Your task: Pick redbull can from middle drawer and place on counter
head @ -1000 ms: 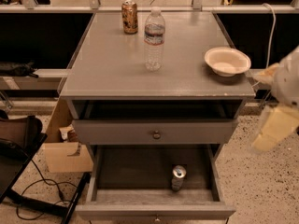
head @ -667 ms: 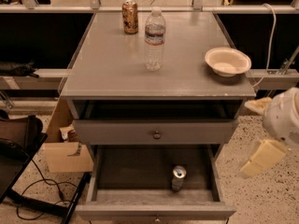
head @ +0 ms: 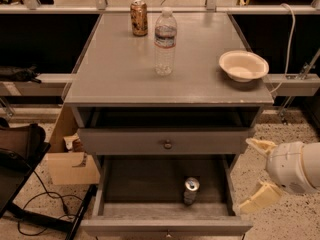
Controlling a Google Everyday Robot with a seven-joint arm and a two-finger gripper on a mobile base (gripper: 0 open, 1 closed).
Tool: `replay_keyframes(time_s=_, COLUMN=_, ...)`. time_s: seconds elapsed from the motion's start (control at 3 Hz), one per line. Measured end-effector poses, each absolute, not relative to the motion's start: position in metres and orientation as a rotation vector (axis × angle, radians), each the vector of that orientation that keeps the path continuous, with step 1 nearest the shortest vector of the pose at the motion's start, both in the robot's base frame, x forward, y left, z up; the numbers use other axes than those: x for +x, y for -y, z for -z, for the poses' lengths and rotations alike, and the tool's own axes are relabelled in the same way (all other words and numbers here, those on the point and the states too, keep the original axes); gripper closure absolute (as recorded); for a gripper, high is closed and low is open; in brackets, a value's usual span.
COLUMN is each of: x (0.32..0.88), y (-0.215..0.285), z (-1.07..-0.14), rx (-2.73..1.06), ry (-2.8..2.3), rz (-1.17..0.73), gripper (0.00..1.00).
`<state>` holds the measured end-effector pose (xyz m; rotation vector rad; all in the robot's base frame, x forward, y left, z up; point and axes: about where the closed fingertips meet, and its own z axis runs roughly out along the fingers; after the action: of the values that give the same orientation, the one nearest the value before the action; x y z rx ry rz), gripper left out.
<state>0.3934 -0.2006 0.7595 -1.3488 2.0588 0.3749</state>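
Gripper (head: 259,173) right of open middle drawer (head: 140,184), fingers (head: 260,145) apart, arm (head: 300,166) cut off at edge; redbull can (head: 190,190) upright inside.

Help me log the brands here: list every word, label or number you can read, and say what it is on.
No text can be read.
water bottle: label band, print too blurred to read.
brown-orange can: markings too blurred to read.
redbull can in the middle drawer: no text shows.
gripper, open, right of that drawer: no markings show.
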Motion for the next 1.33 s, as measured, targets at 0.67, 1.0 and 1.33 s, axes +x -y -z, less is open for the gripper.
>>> replay_keyframes(time_s=0.67, x=0.408, y=0.179, z=-0.699, rx=-1.383, ry=-2.021, rz=-0.486, gripper=0.00)
replay_keyframes(time_s=1.0, x=0.424, y=0.159, z=-0.634, rx=-1.398, ry=-1.966, rz=-0.578, gripper=0.00)
replay_keyframes(time_s=1.33, x=0.449, y=0.150, z=-0.565, rx=-1.390, ry=-1.875, rz=-0.635, gripper=0.00)
